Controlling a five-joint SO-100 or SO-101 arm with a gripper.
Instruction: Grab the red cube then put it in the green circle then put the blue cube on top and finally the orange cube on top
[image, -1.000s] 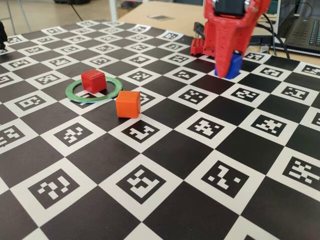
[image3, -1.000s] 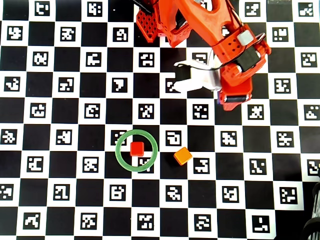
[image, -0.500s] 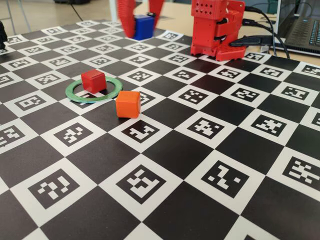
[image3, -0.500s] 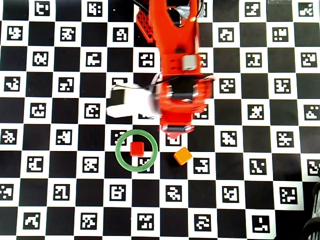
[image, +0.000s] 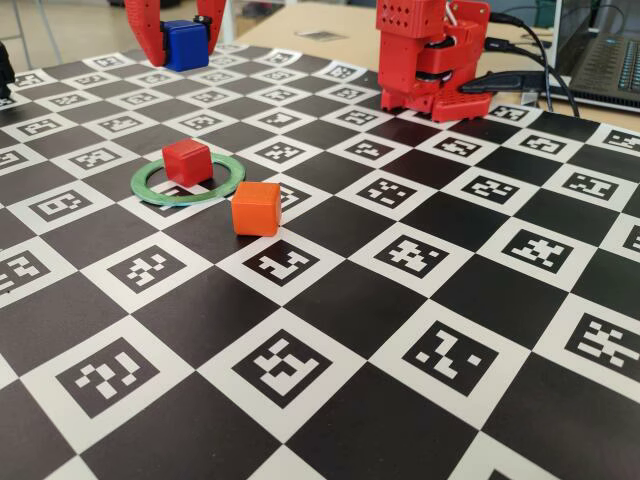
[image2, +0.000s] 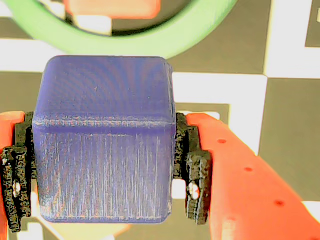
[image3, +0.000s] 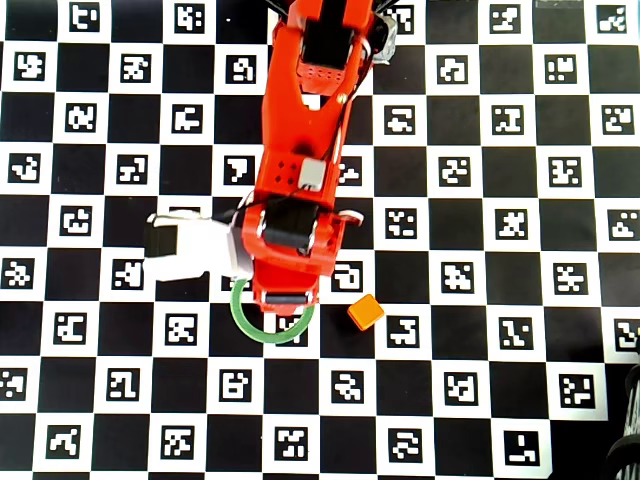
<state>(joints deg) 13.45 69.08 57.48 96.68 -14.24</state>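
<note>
The red two-finger gripper (image2: 102, 170) has its fingers (image2: 192, 170) clamped on the sides of the small royal-blue cube (image2: 102, 135), held in the air above the checkered marker-printed surface (image: 400, 330). The small deep-red cube (image: 187, 161) sits inside the thin flat green ring (image: 188, 183). The bright-orange cube (image: 256, 208) rests just beside the ring, outside it.

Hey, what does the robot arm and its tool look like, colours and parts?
The arm is bright red-orange printed plastic, with perforated panels and a white block on its wrist. The tool has red-orange fingers with ridged black pads. A black cable runs by its base.
</note>
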